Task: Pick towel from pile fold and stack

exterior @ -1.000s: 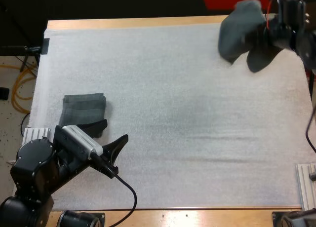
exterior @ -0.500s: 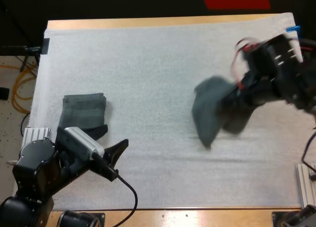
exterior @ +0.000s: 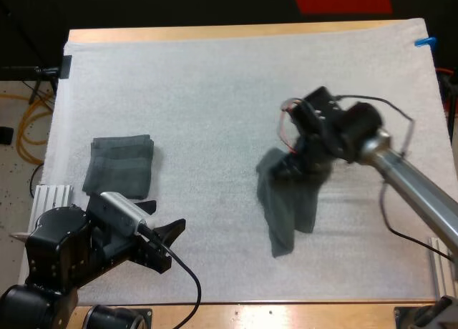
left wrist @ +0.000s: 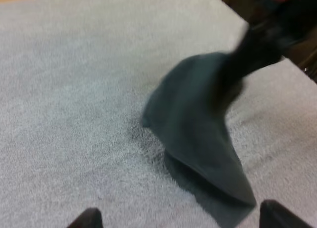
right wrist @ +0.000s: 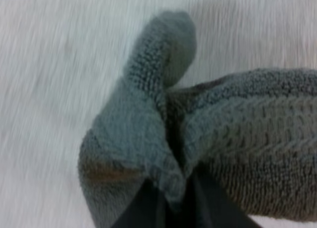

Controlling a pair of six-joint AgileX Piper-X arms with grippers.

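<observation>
Right jaws clenched on top end of dark grey-green terry towel (exterior: 285, 204), mid white foam mat (exterior: 179, 93). Towel trails from jaws, long axis toward near bench edge; lower tip probably touching mat. Left jaws released, empty, well apart, beside folded grey-green towel stack (exterior: 119, 164).

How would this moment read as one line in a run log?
right gripper: shut on towel, over mat centre | left gripper: open, near folded stack
</observation>
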